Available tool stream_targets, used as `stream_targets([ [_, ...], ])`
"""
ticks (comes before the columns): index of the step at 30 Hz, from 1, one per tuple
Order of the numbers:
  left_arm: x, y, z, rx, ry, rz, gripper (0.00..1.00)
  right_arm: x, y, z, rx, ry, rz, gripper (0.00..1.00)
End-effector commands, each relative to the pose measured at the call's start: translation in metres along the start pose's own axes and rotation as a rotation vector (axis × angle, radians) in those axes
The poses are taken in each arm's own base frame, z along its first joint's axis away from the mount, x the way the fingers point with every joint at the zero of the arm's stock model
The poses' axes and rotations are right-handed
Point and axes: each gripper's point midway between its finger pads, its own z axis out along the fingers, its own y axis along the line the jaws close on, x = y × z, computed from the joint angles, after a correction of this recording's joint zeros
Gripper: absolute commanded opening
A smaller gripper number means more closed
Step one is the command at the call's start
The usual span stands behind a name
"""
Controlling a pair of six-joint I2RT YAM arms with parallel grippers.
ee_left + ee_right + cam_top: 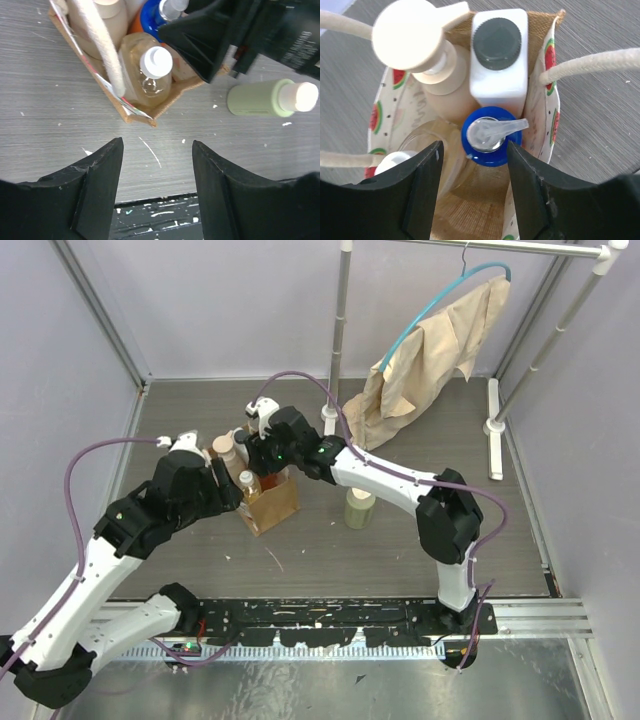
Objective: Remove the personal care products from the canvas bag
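Right end effector [475, 150] parted over blue pump [492, 134] in bag [551, 55], left end effector [157, 145] parted, empty, over table [45, 130] beside bag, green bottle [255, 97] outside.

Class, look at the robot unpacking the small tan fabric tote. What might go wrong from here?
The bottles sit crowded: the fingers of the right gripper, flanking the blue-collared clear-pump bottle, may jam against the white flat-sided dark-capped bottle. A cream rope handle lies beside those fingers and could snag. The left gripper is open and off the small tan fabric tote, which may lift too.
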Motion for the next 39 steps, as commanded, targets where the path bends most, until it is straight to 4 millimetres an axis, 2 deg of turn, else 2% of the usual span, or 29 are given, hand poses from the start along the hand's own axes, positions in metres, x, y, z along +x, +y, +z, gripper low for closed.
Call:
stream_targets([
  [1,-0.01,-0.028,-0.016,0.136,0.005,-0.034,0.64,-0.026,-0.008,0.005,0.053,-0.081,-0.01,0.59],
  [8,-0.008,-0.042,0.001,0.166,0.034,-0.031,0.64,-0.02,-0.022,0.021,0.097,-0.07,-0.029,0.59],
  [12,-0.008,-0.043,0.011,0.15,0.025,-0.03,0.64,-0.016,-0.026,0.029,0.108,-0.078,-0.04,0.58],
  [14,-0.009,-0.041,0.017,0.132,0.014,-0.029,0.64,-0.012,-0.028,0.032,0.11,-0.068,-0.046,0.55],
  [17,-0.009,-0.039,0.028,0.107,0.009,-0.022,0.65,-0.008,-0.03,0.032,0.12,-0.056,-0.048,0.43],
  [22,-0.005,-0.034,0.05,0.049,0.013,-0.001,0.65,-0.01,-0.035,0.026,0.152,-0.068,-0.056,0.34],
  [32,-0.014,-0.011,0.078,-0.13,-0.029,0.063,0.67,-0.002,-0.034,0.028,0.134,-0.045,-0.044,0.34],
  [39,-0.008,-0.004,0.094,-0.191,-0.008,0.097,0.65,-0.008,-0.032,0.024,0.131,-0.056,-0.044,0.34],
])
